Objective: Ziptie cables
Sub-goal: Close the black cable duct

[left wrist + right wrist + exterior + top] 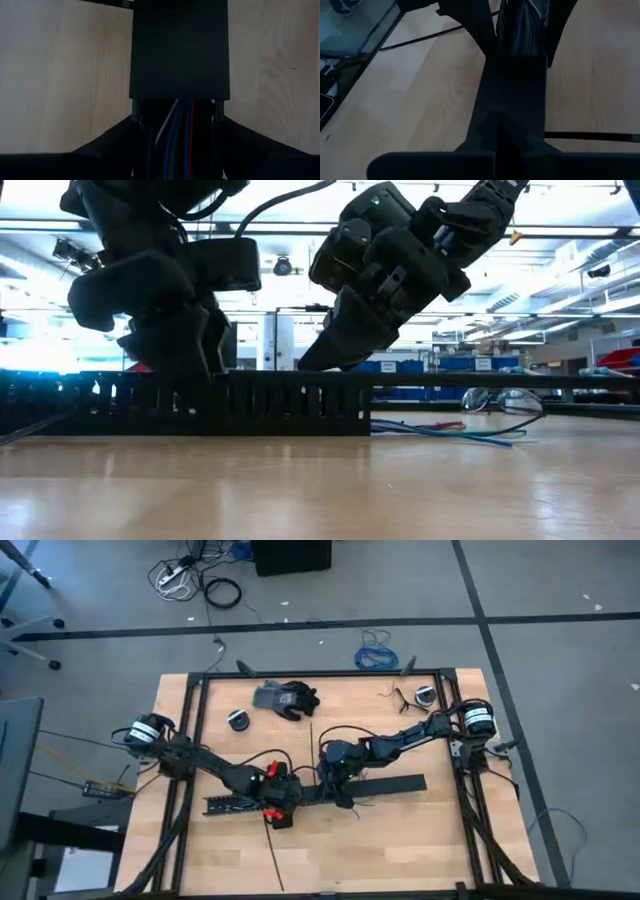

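The cables [175, 135] lie inside a black slotted duct [190, 405] at the table's middle; their ends [450, 430] fan out on the wood past its right end. A flat black bar [385, 785] lies along the duct's top and covers part of it [180, 50]. My left gripper [275, 798] points down over the duct, one finger on each side. My right gripper [335, 780] slants down onto the bar, shut. One ziptie [275, 850] lies on the wood toward the near edge, and another thin black strip [312, 735] lies behind the arms. My left gripper comes from above with its fingers [110, 145] across the duct, one against each outer wall [136, 117], just beside the bar's end. The duct stands on the table with the cables between its walls. My right gripper sets its shut fingertips [500, 130] on the bar's top face [512, 95], slanting down from the table's right. The bar lies level on the duct's top; I cannot tell whether anything is pinched between the fingers.
A pair of grey-black gloves [285, 698] and a small roll [238, 720] lie at the back left, another roll [425, 695] at the back right. A black frame [190, 740] borders the table. Bare wood lies toward the near edge.
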`<state>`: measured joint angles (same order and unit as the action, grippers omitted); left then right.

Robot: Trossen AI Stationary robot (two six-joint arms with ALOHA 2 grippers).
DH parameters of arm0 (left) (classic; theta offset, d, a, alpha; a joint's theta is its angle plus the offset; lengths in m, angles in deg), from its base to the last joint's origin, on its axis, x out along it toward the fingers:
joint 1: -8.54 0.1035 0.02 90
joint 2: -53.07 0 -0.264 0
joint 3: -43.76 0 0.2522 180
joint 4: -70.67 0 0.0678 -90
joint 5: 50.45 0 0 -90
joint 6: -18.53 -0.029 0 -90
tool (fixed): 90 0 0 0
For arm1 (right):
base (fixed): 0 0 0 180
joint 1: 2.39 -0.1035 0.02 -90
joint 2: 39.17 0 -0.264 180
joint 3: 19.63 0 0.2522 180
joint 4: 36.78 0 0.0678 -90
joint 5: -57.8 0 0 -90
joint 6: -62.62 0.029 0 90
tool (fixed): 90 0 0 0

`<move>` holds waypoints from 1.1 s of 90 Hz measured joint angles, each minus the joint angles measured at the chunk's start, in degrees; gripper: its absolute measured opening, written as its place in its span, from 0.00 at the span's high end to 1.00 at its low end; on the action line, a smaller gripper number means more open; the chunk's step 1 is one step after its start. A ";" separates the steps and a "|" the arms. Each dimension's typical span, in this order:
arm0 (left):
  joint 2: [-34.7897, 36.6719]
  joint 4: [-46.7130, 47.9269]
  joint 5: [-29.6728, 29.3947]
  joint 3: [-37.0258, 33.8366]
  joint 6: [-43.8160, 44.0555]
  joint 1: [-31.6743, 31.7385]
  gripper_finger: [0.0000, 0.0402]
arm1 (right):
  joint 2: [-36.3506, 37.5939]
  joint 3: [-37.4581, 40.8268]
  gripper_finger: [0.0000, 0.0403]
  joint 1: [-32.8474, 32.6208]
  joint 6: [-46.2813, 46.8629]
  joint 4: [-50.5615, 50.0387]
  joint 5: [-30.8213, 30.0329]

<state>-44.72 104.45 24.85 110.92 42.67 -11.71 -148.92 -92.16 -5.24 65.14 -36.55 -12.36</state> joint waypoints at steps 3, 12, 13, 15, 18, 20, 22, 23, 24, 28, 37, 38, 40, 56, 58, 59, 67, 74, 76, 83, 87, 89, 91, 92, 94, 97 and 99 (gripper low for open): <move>0.00 0.05 -0.02 -0.01 0.02 0.00 0.44 | 0.05 0.00 1.00 -0.13 -0.08 0.94 -0.41; -0.02 -0.18 -0.06 -0.01 0.05 0.00 0.44 | 1.33 0.05 1.00 -0.14 -0.20 1.18 -1.12; -0.02 -0.18 -0.05 -0.01 0.06 0.02 0.44 | 1.55 0.05 1.00 -0.14 -0.20 1.24 -1.21; -0.02 -0.18 -0.04 -0.01 0.07 0.02 0.44 | 2.00 0.05 1.00 -0.14 -0.20 1.10 -1.39; -0.02 -0.18 -0.06 -0.01 0.29 0.02 0.44 | 2.67 0.05 1.00 -0.16 -0.20 1.10 -1.45; -0.02 -0.18 -0.07 -0.01 0.38 0.02 0.44 | 3.01 -0.01 1.00 -0.20 -0.20 1.22 -1.61; -0.02 -0.16 -0.07 -0.01 0.47 0.02 0.44 | 3.47 -0.06 1.00 -0.29 -0.20 1.09 -1.74; -0.02 -0.16 -0.07 -0.01 0.48 0.02 0.44 | 3.68 -0.06 1.00 -0.35 -0.20 0.98 -1.77; -0.02 -0.16 -0.07 -0.01 0.48 0.02 0.44 | 3.80 -0.06 1.00 -0.42 -0.21 0.81 -1.74; -0.04 -0.16 -0.07 -0.01 0.49 0.02 0.44 | 4.37 -0.06 1.00 -0.69 -0.26 0.35 -1.64; -0.04 -0.11 -0.07 -0.01 0.78 0.02 0.44 | 5.12 -0.08 1.00 -1.29 -0.20 -3.02 -2.35; -0.04 -0.10 -0.07 -0.01 0.81 0.02 0.44 | 5.12 -0.09 1.00 -1.32 -0.20 -3.46 -2.44; -0.04 -0.10 -0.07 -0.01 0.87 0.02 0.44 | 5.11 -0.08 1.00 -1.42 -0.20 -4.47 -2.52; -0.07 -0.09 -0.07 -0.01 0.55 0.00 0.44 | 2.51 -0.18 1.00 -2.00 0.45 -5.30 -3.68; -0.07 -0.06 -0.07 -0.01 0.48 0.00 0.44 | 2.02 -0.32 1.00 -2.00 0.54 -4.90 -3.59; -0.07 -0.05 -0.07 -0.01 0.47 0.00 0.44 | 1.78 -0.34 1.00 -2.00 0.64 -4.53 -3.59; -0.07 0.14 -0.02 -0.05 0.44 -0.01 0.44 | -0.45 -0.50 1.00 -1.63 1.18 -2.45 -2.42; -0.07 0.19 -0.02 -0.05 0.48 -0.02 0.44 | -1.70 -1.30 1.00 -1.40 1.68 -2.45 -1.38; -0.07 0.17 0.00 -0.05 0.48 -0.02 0.44 | -2.07 -1.51 1.00 -1.40 1.72 -2.47 -1.29; -0.07 0.23 -0.01 -0.05 0.45 -0.02 0.44 | -2.36 -2.31 1.00 -1.38 1.67 -3.05 -1.26; -0.07 0.23 -0.02 -0.05 0.46 -0.02 0.44 | -2.38 -2.41 1.00 -1.26 1.49 -3.12 -1.46; -0.07 0.23 -0.02 -0.05 0.48 -0.02 0.44 | -2.40 -2.42 1.00 -1.20 1.46 -3.12 -1.55; -0.07 0.26 0.01 -0.05 0.48 -0.02 0.44 | -2.36 -2.43 1.00 -1.14 1.46 -3.26 -1.56; -0.07 0.29 0.06 -0.05 0.48 -0.02 0.44 | -2.30 -2.45 1.00 -1.13 1.46 -3.38 -1.55; -0.07 0.41 0.35 -0.05 0.50 -0.02 0.44 | -2.20 -2.49 1.00 -1.06 1.46 -3.76 -1.51; -0.07 0.64 0.75 -0.05 0.46 0.01 0.43 | -2.14 -2.53 1.00 -0.99 1.46 -4.43 -1.52; -0.07 0.86 0.94 -0.01 0.35 0.03 0.43 | -2.16 -2.56 1.00 -0.94 1.46 -4.94 -1.54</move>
<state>-44.79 105.31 25.79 110.91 43.02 -11.68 -151.09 -94.72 -6.18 66.61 -41.49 -13.90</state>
